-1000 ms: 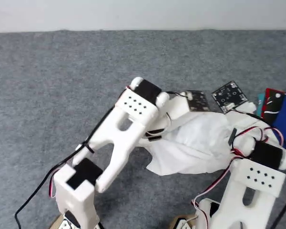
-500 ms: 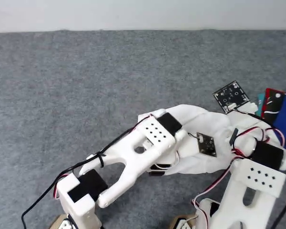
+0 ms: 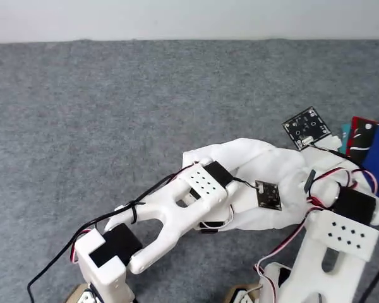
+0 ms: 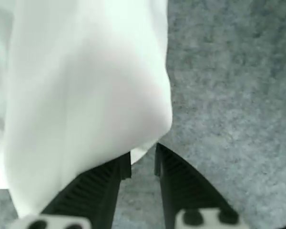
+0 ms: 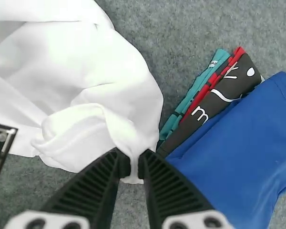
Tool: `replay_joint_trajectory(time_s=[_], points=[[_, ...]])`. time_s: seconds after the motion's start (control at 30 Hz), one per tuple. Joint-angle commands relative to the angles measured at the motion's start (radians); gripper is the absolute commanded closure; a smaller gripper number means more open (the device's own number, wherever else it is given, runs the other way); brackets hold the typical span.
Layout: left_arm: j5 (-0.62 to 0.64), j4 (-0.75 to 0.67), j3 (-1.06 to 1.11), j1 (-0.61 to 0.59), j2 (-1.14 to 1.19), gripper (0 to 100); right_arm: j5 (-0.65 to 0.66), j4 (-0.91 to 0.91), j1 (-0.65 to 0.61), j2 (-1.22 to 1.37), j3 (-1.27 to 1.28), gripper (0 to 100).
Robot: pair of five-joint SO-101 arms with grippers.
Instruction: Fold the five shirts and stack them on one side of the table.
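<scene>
Left claw [image 4: 143, 164] is part open and empty, with an edge of the white shirt [image 4: 86, 95] beside its left jaw, just over the grey felt table [image 4: 229, 86]. In the high view I see the shirt as a bunched, half-folded lump between the two arms, long axis running across from left arm to right arm, resting on the table. Right claw [image 5: 132, 168] is narrow and clamped on a fold of the same shirt at its far right end. Just beyond that sits the pile of folded shirts [image 5: 207, 98], teal, red and dark edges showing, with a blue shirt [image 5: 238, 152] lying over it. My read: the pile is on the right claw's side and the right arm is much nearer, so the shirt has to travel rightward, along its own long axis, to land on it.
</scene>
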Motion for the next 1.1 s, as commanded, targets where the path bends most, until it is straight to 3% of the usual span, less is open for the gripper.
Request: replay_joint_trajectory(time_s=[0.0, 0.27, 0.5, 0.87, 1.07], points=[[0.009, -0.017, -0.001, -0.005, -0.044, 90, -0.006, -0.019, 0.015, -0.008, -0.017, 99.0], [0.009, -0.017, -0.005, -0.003, 0.06, 90, -0.006, -0.019, 0.015, -0.008, -0.017, 99.0], [0.057, 0.032, -0.068, -0.003, 0.075, 84, -0.006, -0.019, 0.015, -0.008, -0.017, 99.0], [0.11, -0.052, -0.07, -0.006, 0.091, 83, -0.008, -0.013, 0.015, -0.008, -0.017, 99.0], [0.126, -0.035, -0.119, -0.003, 0.19, 94, -0.006, -0.01, 0.015, -0.01, -0.018, 99.0]])
